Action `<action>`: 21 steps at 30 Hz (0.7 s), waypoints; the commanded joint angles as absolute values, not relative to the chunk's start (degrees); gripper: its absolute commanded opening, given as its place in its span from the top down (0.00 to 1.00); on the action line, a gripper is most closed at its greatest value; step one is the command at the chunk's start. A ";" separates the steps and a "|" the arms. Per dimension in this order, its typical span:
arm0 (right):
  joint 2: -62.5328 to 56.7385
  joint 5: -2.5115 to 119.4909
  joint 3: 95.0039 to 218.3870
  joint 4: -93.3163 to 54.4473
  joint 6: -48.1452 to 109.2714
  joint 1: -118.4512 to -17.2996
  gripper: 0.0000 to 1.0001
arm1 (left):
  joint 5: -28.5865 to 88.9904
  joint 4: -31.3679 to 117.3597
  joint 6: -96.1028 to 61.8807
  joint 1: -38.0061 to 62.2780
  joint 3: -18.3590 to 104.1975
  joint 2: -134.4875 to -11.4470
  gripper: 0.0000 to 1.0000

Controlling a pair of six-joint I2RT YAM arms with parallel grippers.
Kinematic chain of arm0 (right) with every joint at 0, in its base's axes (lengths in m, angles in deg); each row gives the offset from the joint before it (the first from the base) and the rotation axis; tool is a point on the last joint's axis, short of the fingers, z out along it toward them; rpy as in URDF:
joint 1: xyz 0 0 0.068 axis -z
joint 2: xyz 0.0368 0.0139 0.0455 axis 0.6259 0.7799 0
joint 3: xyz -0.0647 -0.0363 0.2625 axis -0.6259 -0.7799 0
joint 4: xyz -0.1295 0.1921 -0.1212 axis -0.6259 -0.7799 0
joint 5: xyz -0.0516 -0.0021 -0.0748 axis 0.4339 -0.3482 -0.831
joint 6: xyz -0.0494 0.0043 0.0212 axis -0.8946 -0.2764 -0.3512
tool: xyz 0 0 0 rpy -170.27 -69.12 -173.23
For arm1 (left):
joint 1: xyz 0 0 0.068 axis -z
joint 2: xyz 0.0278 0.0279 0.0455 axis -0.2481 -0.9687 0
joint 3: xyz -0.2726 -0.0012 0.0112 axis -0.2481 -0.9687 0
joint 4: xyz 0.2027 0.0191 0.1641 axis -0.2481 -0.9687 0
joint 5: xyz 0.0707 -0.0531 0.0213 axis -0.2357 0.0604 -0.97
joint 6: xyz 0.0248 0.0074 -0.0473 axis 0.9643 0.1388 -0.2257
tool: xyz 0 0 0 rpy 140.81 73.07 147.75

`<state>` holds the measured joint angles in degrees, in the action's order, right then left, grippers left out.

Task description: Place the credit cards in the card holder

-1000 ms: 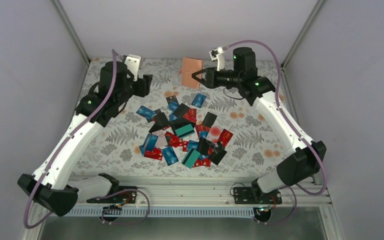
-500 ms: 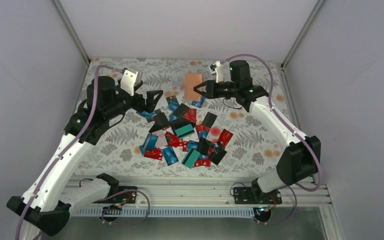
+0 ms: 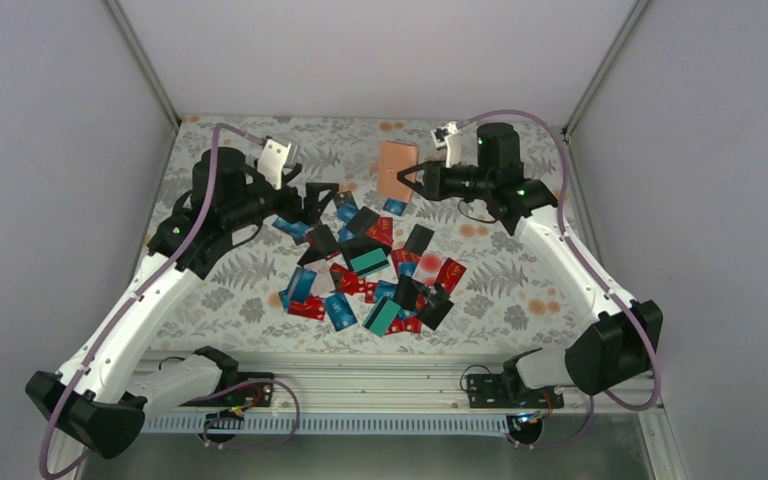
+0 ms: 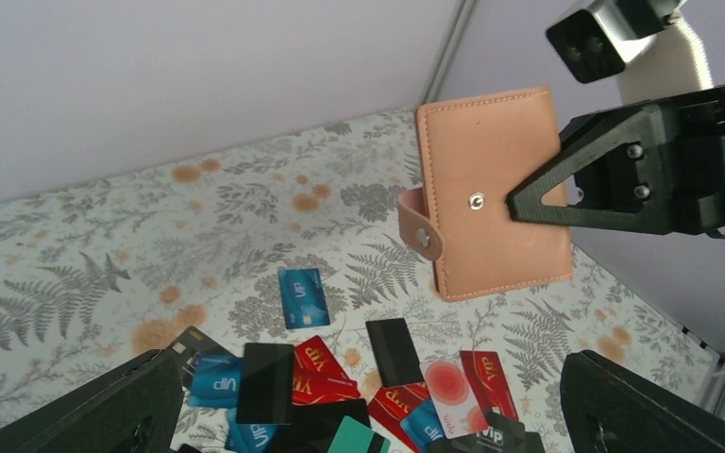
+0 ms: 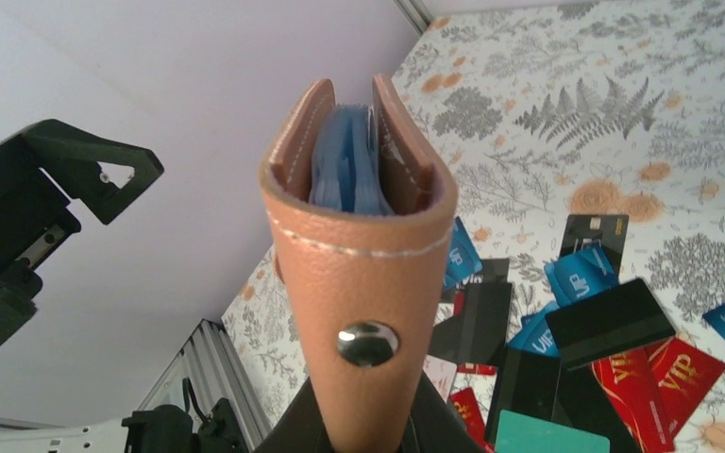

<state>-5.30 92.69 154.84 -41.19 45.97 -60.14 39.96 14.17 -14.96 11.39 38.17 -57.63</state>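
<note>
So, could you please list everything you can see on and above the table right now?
credit cards: many, overlapping; blue, red, black, teal; scattered in the middle.
card holder: one; tan; held up at the far side.
table: one; pale fern print; beneath everything.
left gripper: one; black; open, over the cards' far-left edge.
right gripper: one; black; shut on the card holder.

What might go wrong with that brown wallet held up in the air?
The right gripper pinches the card holder by one side, so a push may twist it loose. It looks narrow inside and holds bluish plastic sleeves. The credit cards lie flat and overlapping; the open left gripper may lift two.
</note>
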 commanded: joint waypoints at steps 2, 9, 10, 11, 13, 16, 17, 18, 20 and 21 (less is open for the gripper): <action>-4.26 95.54 153.44 -39.50 44.69 -59.67 0.96 | 45.07 18.91 -13.36 11.16 34.69 -56.74 0.02; 1.47 103.82 157.54 -38.21 44.07 -59.34 0.96 | 49.87 26.49 -13.69 11.19 31.12 -58.06 0.06; 1.98 104.90 158.51 -38.20 43.91 -59.30 0.96 | 50.17 27.60 -14.00 11.21 30.87 -58.56 0.06; 2.61 105.99 159.33 -38.38 43.70 -59.31 0.96 | 50.55 28.68 -14.39 11.17 30.72 -59.17 0.06; 3.44 108.80 160.60 -38.54 42.99 -59.31 0.96 | 51.25 30.30 -14.95 11.21 31.06 -61.03 0.08; 4.04 111.81 162.07 -38.15 42.37 -59.32 0.96 | 52.32 32.86 -15.83 11.21 31.55 -64.05 0.12; 4.27 113.18 162.68 -38.03 42.07 -59.28 0.96 | 52.83 33.64 -16.00 11.17 31.89 -64.92 0.13; 4.70 114.86 163.32 -38.05 41.51 -59.23 0.96 | 53.21 34.41 -16.19 11.16 32.44 -66.16 0.15; 5.17 118.98 164.27 -38.42 39.57 -59.06 0.96 | 53.94 34.62 -16.09 10.98 34.18 -68.06 0.22; 5.22 120.73 164.53 -38.67 38.48 -58.91 0.96 | 54.22 34.26 -15.94 10.84 35.29 -68.85 0.26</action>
